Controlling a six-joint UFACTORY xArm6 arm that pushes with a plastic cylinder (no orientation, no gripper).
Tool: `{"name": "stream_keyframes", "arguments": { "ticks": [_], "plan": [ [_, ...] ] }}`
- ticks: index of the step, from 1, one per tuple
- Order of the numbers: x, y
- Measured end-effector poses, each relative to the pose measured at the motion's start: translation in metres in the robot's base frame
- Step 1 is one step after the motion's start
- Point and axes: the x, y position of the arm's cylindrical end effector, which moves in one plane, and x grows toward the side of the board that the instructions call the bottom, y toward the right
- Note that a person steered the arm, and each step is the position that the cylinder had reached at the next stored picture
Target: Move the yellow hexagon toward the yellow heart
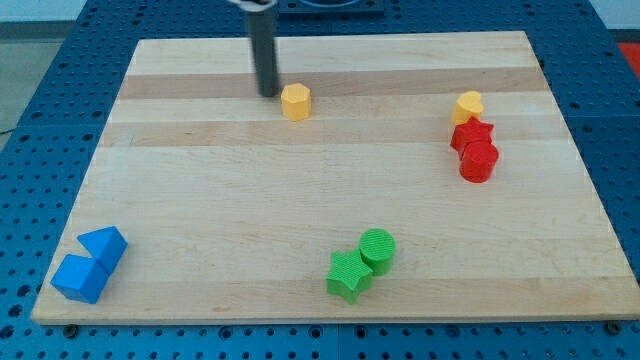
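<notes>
The yellow hexagon (295, 101) lies on the wooden board near the view's top, a little left of centre. My tip (269, 93) stands just left of it, close to its left side; I cannot tell if they touch. The yellow heart (467, 105) lies far to the view's right at about the same height, touching the top of a red star (471, 134).
A red cylinder (478, 161) sits just below the red star. A green cylinder (377, 248) and green star (348, 275) lie at the view's bottom centre. Two blue blocks (104, 246) (79, 278) sit at the bottom left corner. The board's right edge (575, 150) is near the heart.
</notes>
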Motion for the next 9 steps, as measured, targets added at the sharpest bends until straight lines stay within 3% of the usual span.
{"name": "stream_keyframes", "arguments": {
  "ticks": [1, 2, 5, 7, 8, 9],
  "plan": [
    [0.033, -0.054],
    [0.048, -0.020],
    [0.039, 0.166],
    [0.052, 0.026],
    [0.027, 0.014],
    [0.008, 0.079]
  ]
}}
